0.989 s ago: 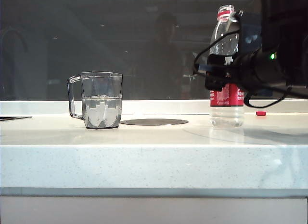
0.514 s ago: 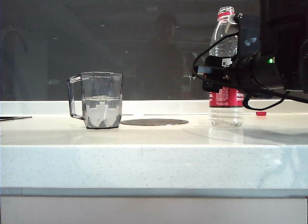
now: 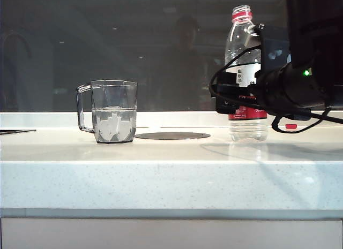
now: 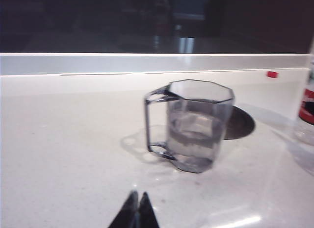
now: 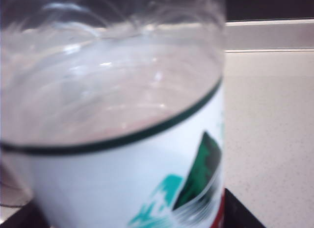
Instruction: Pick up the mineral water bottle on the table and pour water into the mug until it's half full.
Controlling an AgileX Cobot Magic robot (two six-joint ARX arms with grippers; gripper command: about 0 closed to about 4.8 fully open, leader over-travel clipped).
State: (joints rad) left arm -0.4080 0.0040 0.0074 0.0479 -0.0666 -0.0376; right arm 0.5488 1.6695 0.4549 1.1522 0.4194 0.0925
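1. On the right side of the counter (image 3: 161, 174), the mineral water bottle (image 3: 245, 72) stands upright with its base on the surface. Its mouth is uncapped, and the red neck ring is at the top.
2. The right tool (image 3: 240, 102) reaches in from the right at the height of the bottle's label, with dark fingers on either side of it. I cannot tell whether they press on the bottle or stand just off it.
3. In the right wrist view the bottle (image 5: 122, 115) fills most of the picture. It is blurred, and its white label has green markings.
4. The mug (image 3: 112, 111) stands upright on the left, well apart from the bottle, with its handle pointing left.
5. The water (image 3: 112, 123) in the mug comes up to roughly half its height.
6. A flat dark disc (image 3: 171, 135) lies in the counter between the mug and the bottle, closer to the mug.
7. A small red cap-like piece (image 3: 290, 126) lies far back on the counter, just right of the bottle.
8. The left tool (image 4: 136, 211) hangs above bare counter on the near side of the mug (image 4: 196, 125). Its two dark tips are pressed together and hold nothing.
9. The left wrist view also shows the bottle (image 4: 306, 110) at its edge, past the disc.
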